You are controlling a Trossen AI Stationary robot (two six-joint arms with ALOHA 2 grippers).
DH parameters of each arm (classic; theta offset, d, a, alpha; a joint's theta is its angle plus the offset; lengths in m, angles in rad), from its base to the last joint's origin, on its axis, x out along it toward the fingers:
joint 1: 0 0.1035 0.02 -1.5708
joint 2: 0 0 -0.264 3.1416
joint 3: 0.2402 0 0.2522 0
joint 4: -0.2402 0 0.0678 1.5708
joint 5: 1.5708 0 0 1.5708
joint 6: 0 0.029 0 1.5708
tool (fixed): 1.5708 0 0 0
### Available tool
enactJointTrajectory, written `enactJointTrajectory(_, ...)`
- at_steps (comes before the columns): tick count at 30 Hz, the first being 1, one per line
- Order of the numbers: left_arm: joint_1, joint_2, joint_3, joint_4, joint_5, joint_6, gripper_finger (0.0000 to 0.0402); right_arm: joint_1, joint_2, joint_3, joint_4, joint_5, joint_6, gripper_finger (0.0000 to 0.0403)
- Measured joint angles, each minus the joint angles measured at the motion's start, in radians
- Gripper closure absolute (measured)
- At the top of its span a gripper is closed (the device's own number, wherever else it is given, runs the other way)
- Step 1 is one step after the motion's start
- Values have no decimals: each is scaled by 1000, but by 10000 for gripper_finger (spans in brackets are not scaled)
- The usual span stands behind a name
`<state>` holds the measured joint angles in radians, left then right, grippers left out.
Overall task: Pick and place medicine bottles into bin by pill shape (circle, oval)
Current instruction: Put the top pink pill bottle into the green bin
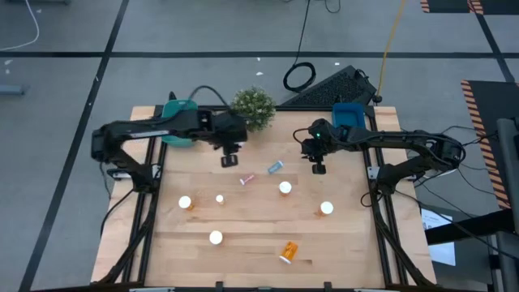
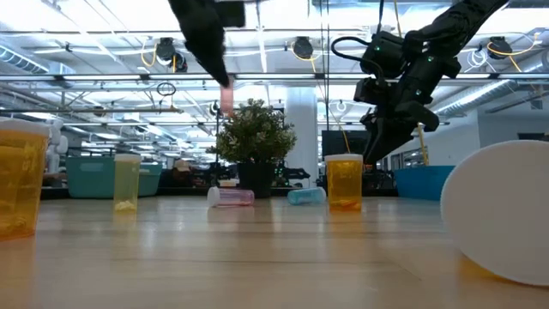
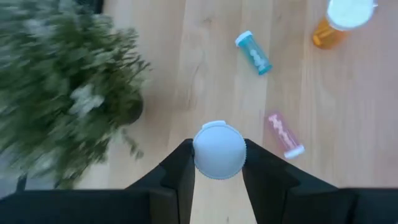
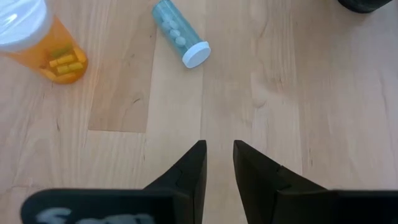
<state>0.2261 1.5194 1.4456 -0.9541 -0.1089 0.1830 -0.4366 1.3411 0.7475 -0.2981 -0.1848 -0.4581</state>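
Left wrist view shows the left gripper (image 3: 217,163) clamped on a white-capped bottle (image 3: 219,149), held above the table (image 1: 243,235) beside the plant (image 1: 253,106). At its 3 o'clock lies the pink bottle (image 1: 247,179), the blue bottle (image 1: 275,167) at 1. The right gripper (image 1: 319,168) hovers empty, fingers nearly together, near the blue bin (image 1: 350,114).
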Motion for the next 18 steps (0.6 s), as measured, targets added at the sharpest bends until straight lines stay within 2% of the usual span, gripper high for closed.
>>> enactJointTrajectory(10, 90, -219, 0, -114, -110, -3, 284, 0, 0, 0, 1, -2, 1, 328)
enactJointTrajectory(18, 302, -298, 0, -157, -128, 46, 284, 0, 0, 0, 32, -3, 1, 328)
